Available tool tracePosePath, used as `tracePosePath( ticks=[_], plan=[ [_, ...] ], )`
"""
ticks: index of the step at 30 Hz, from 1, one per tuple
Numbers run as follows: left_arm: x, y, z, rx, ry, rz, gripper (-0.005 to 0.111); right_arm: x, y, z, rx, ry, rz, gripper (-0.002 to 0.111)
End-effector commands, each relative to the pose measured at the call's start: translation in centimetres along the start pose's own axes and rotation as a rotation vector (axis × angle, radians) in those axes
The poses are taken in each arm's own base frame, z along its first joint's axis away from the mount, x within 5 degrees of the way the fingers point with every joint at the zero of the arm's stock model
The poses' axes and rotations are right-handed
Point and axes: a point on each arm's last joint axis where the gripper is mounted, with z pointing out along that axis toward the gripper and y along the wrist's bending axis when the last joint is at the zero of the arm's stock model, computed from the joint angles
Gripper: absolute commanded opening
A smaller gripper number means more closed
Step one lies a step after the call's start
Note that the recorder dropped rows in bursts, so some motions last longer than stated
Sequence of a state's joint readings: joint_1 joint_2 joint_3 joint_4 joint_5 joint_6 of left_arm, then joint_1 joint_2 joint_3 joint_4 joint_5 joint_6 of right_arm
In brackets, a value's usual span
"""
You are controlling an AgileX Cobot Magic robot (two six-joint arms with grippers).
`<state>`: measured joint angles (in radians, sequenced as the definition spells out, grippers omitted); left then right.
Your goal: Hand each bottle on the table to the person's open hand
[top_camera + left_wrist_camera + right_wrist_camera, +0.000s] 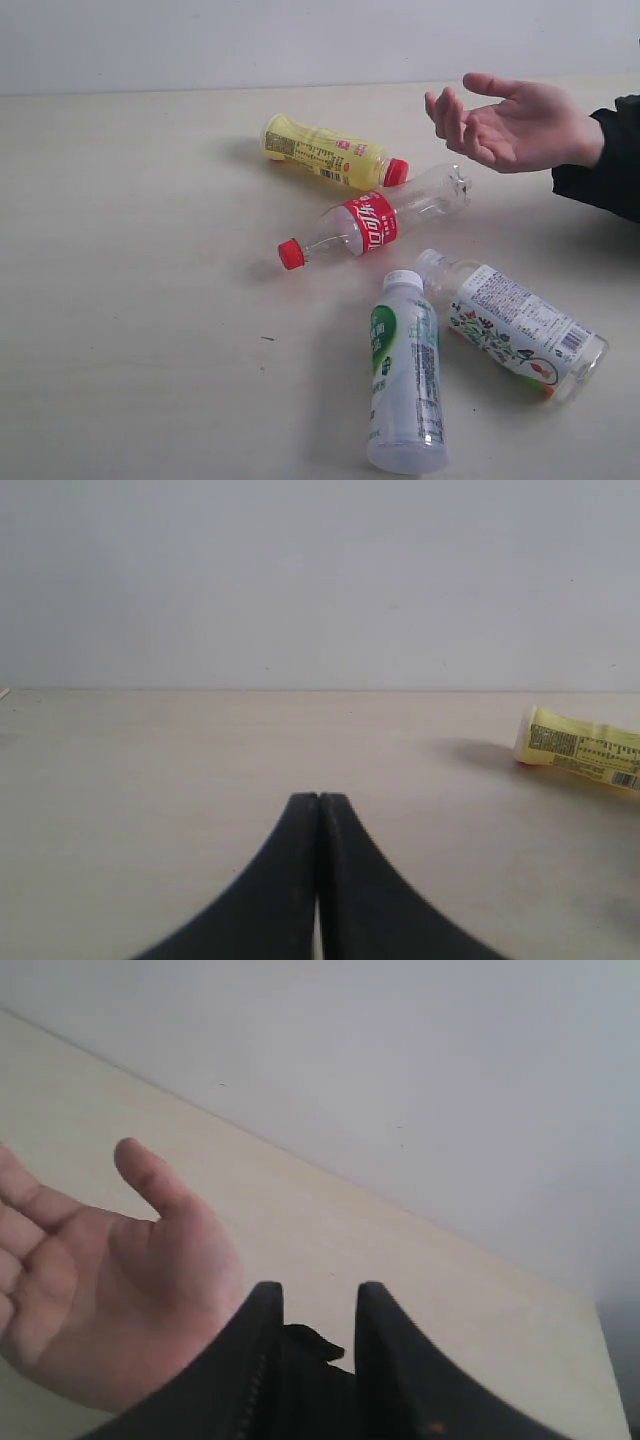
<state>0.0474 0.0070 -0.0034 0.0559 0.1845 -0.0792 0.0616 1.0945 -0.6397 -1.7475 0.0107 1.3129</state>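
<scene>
The left end effector is closed, its two black fingers pressed flat together with nothing between them, well above the pale beige wood-grain worktop. Ahead of it and off to one side, well apart from its tips, the small yellow plastic bottle lies on its side on the worktop.

The right end effector has its black fingers parted by a narrow gap and holds nothing. Just beyond its tips is the person's open hand, palm up with the thumb raised.

From the exterior view, that hand hovers over the worktop with its fingers slightly curled and a dark sleeve at the wrist. All four bottles lie on their sides. The yellow bottle's red cap is just beside the clear bottle with red label and red cap, whose base points toward the hand. The white bottle with a green label and the clear bottle with a floral white label lie with their caps close together and their bodies splayed apart. Where these three sit relative to either end effector cannot be told.
</scene>
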Motion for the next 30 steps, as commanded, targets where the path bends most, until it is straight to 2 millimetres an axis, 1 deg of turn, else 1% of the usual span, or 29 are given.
tracePosePath(
  ticks=[1, 4, 7, 9, 11, 12, 15, 16, 18, 21, 23, 25, 27, 30],
  plan=[
    [0.0, 0.0, 0.0, -0.001, -0.008, -0.009, 0.000, 0.4, -0.8, 0.0, 0.092, 0.031, -0.012, 0.032],
    [0.0, 0.0, 0.0, -0.001, -0.008, -0.009, 0.000, 0.7, -1.5, -0.1, 0.167, 0.064, 0.036, 0.038],
    [0.0, 0.0, 0.0, -0.001, -0.008, -0.009, 0.000, 1.6, -1.9, -0.3, 0.223, 0.150, 0.104, 0.040],
    [0.0, 0.0, 0.0, -0.001, -0.008, -0.009, 0.000, 2.6, -2.0, -0.4, 0.240, 0.254, 0.136, 0.040],
    [0.0, 0.0, 0.0, -0.001, -0.008, -0.009, 0.000, 3.5, -2.0, -0.4, 0.241, 0.407, 0.161, 0.040],
    [0.0, 0.0, 0.0, -0.001, -0.008, -0.009, 0.000, 3.6, -1.9, -0.4, 0.216, 0.481, 0.175, 0.040],
    [0.0, 0.0, 0.0, -0.001, -0.008, -0.009, 0.000, 4.0, -0.9, -0.1, 0.073, 0.731, 0.218, 0.040],
    [0.0, 0.0, 0.0, -0.001, -0.008, -0.009, 0.000, 3.9, -0.3, 0.1, -0.005, 0.788, 0.241, 0.040],
    [0.0, 0.0, 0.0, -0.001, -0.008, -0.009, 0.000, 3.7, 0.9, 0.5, -0.170, 0.845, 0.249, 0.040],
    [0.0, 0.0, 0.0, -0.001, -0.008, -0.009, 0.000, 3.5, 2.9, 0.9, -0.453, 0.854, 0.199, 0.043],
    [0.0, 0.0, 0.0, -0.001, -0.008, -0.009, 0.000, 3.3, 3.6, 1.1, -0.549, 0.821, 0.172, 0.049],
    [0.0, 0.0, 0.0, -0.001, -0.008, -0.009, 0.000, 3.2, 3.9, 1.1, -0.594, 0.803, 0.166, 0.055],
    [0.0, 0.0, 0.0, -0.001, -0.008, -0.009, 0.000, 3.2, 4.1, 1.0, -0.633, 0.786, 0.122, 0.060],
    [0.0, 0.0, 0.0, -0.001, -0.008, -0.009, 0.000, 3.3, 4.7, 0.9, -0.674, 0.772, 0.051, 0.065]
  ],
)
